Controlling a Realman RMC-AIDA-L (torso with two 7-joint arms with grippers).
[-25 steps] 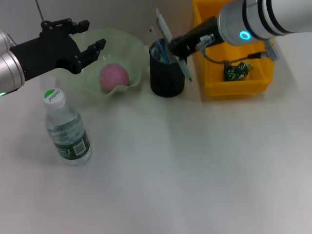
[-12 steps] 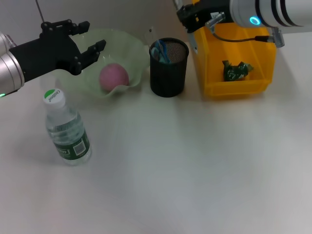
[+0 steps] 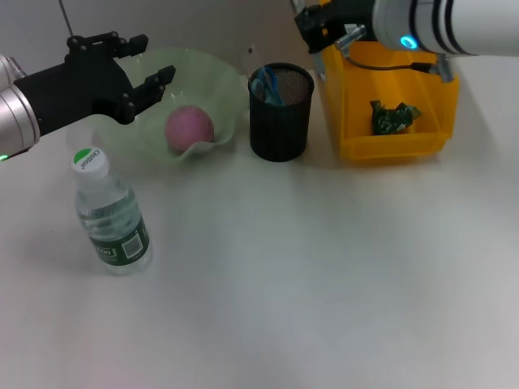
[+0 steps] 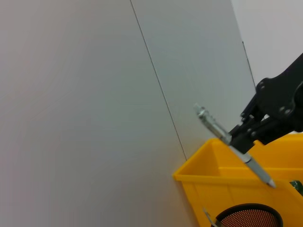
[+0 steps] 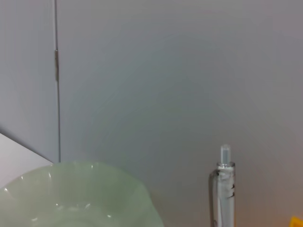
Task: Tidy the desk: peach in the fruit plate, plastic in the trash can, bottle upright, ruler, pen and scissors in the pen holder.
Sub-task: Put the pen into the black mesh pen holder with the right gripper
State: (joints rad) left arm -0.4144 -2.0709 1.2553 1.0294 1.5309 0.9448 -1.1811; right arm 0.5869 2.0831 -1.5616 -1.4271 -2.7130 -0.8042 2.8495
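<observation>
A pink peach point(image 3: 189, 127) lies in the pale green fruit plate point(image 3: 212, 74). The bottle point(image 3: 110, 217) stands upright on the desk, left front. Blue scissors handles point(image 3: 263, 84) show inside the black mesh pen holder point(image 3: 280, 113). Green plastic point(image 3: 395, 116) lies in the yellow trash can point(image 3: 354, 139). My right gripper point(image 3: 308, 18) is high behind the holder, shut on the silver pen point(image 4: 231, 140), which hangs tilted above the can's rim. My left gripper point(image 3: 150, 63) hovers open over the plate's left edge. I cannot make out the ruler.
A grey wall stands close behind the plate, holder and can. In the right wrist view the pen point(image 5: 223, 189) stands beside the plate's rim point(image 5: 80, 189). The white desk stretches toward the front and right.
My right gripper has lifted the pen from beside the pen holder up and back, toward the can's rear corner. In the last half second it was still moving. The left arm stayed put.
</observation>
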